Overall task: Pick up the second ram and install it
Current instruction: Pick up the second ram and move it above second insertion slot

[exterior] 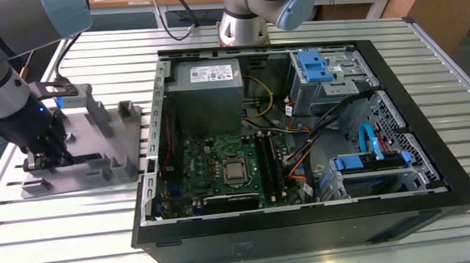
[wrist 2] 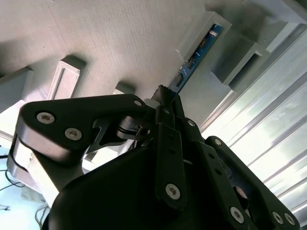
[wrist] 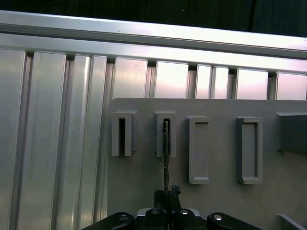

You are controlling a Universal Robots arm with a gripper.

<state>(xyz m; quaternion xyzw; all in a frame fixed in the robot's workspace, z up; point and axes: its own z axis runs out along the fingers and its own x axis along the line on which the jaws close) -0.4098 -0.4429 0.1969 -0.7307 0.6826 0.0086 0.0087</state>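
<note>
We see a desk (exterior: pixel 65 234) of ribbed, pale aluminium slats carrying an open black metal computer case (exterior: pixel 302 223). A green motherboard (exterior: pixel 220 162) lies flat inside the case. On the exterior view's left, the arm (exterior: pixel 11 88), smooth grey with a blue joint cap, reaches down over a matte grey plastic tray (exterior: pixel 80 135) that sits beside the case. The tray is studded with rectangular upright blocks (wrist: pixel 199 149), some of them slotted.

The gripper (exterior: pixel 48 162) hangs low over the tray. In both wrist views its black, bolted fingers (wrist 2: pixel 165 96) (wrist: pixel 166 194) are clenched on the middle of the second ram (wrist 2: pixel 194 57), a thin blue-green board dotted with small parts.

The stick stands on its edge in the tray. Its far end sits in the slot of a block, and in the first wrist view it reads as a dark sliver (wrist: pixel 165 158).
</note>
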